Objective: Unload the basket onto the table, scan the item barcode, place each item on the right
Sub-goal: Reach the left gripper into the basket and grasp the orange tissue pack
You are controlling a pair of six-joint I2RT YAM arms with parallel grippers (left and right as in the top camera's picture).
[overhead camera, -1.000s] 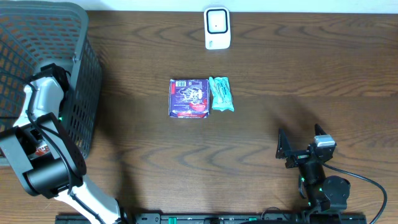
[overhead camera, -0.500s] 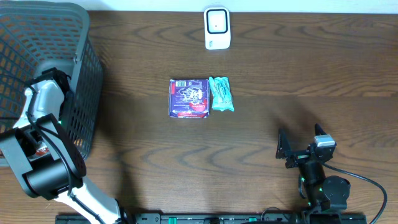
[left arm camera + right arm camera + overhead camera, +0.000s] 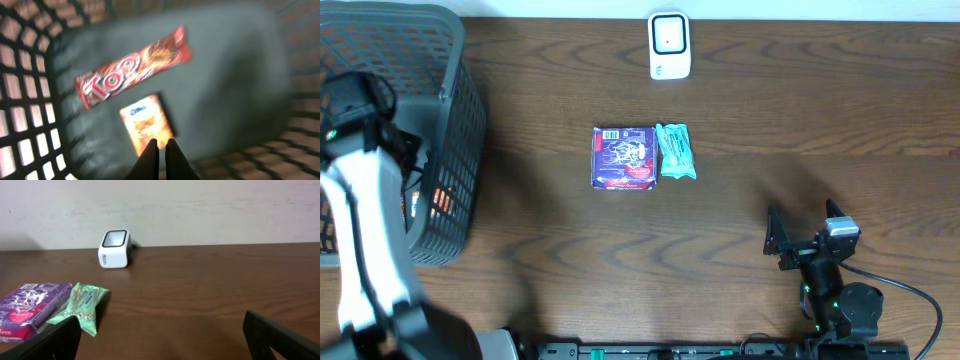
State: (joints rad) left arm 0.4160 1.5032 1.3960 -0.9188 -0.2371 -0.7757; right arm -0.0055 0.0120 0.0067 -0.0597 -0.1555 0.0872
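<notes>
In the left wrist view my left gripper (image 3: pixel 161 143) is shut inside the grey basket (image 3: pixel 460 110), with nothing visible between its fingers. Just beyond its tips an orange packet (image 3: pixel 146 122) lies on the basket floor. A red bar wrapper (image 3: pixel 132 67) lies past that. The view is blurred. From overhead the left arm (image 3: pixel 365 190) covers the basket and hides the gripper. The white scanner (image 3: pixel 669 45) stands at the table's far edge. My right gripper (image 3: pixel 162 342) stands open and empty over the near right of the table.
A purple packet (image 3: pixel 625 157) and a green packet (image 3: pixel 675 151) lie side by side mid-table, also seen as purple packet (image 3: pixel 27 305) and green packet (image 3: pixel 82 307) left of the right gripper. The basket's mesh walls (image 3: pixel 22 100) surround the left gripper.
The left gripper has closed. The left arm has swung up over the basket and looks larger and blurred from overhead. The right arm has not moved.
</notes>
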